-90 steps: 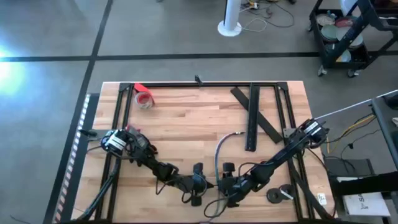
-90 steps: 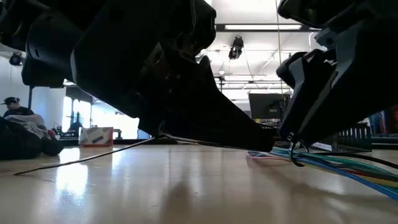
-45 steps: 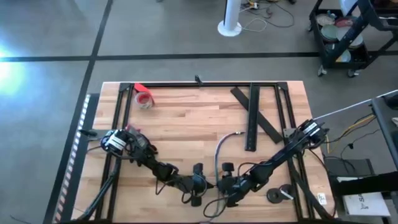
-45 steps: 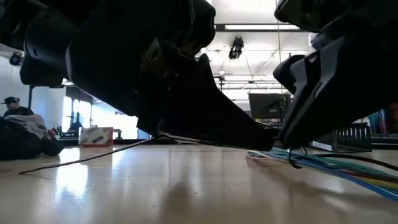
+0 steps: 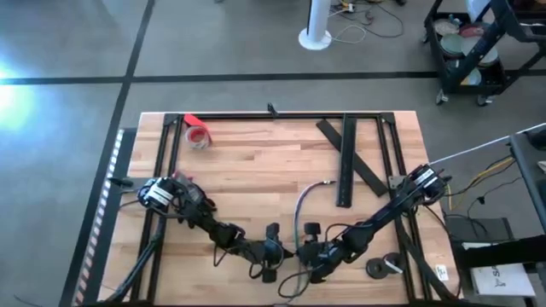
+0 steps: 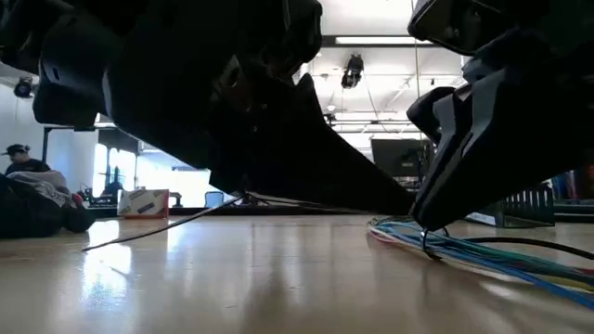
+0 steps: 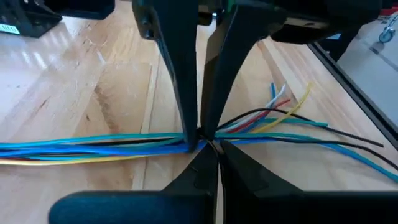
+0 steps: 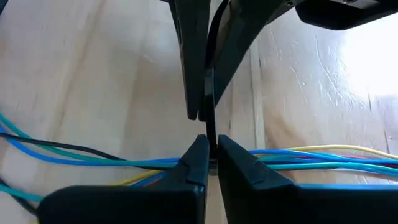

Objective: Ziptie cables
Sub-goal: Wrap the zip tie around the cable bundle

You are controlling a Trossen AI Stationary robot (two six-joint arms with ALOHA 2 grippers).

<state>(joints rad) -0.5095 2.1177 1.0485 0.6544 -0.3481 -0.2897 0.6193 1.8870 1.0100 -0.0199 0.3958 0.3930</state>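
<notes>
The cables (image 5: 299, 213) lie on the wooden table as a loose bundle of blue, green, yellow and dark wires (image 7: 93, 146), curving toward the near edge. The ziptie (image 8: 210, 127) is a thin dark strip that rises from the bundle. Its long tail (image 6: 158, 227) slants away to the table's left. My left gripper (image 5: 275, 251) and right gripper (image 5: 307, 252) meet tip to tip over the bundle near the table's near edge. Both are shut on the ziptie. My left gripper pinches the ziptie's strip (image 8: 207, 93) between its two fingers, a little above the bundle, coming slanting down from the table's left. The free tail runs out past the fingers, and its tip (image 6: 88, 248) is down at the table. My right gripper pinches the ziptie (image 8: 210, 142) between its two fingertips right where it meets the cables, coming slanting down from the table's right. The fingers lie across the bundle (image 8: 298, 158), which stays on the table. A small loop (image 6: 427, 246) shows below the fingers.
A red tape roll (image 5: 198, 135) sits at the far left. Wide flat black strips (image 5: 345, 162) lie at the far right, and a dark round part (image 5: 380, 269) near the right front. Black frame rails (image 5: 273, 116) border the table. A person (image 6: 23, 199) sits in the room beyond.
The ziptie's free tail has swung: in the low view its tip now lies nearer my left gripper, and the tail slants more steeply. The small loop under my right gripper has drawn in closer to the cables. Both grippers stay shut in place.
</notes>
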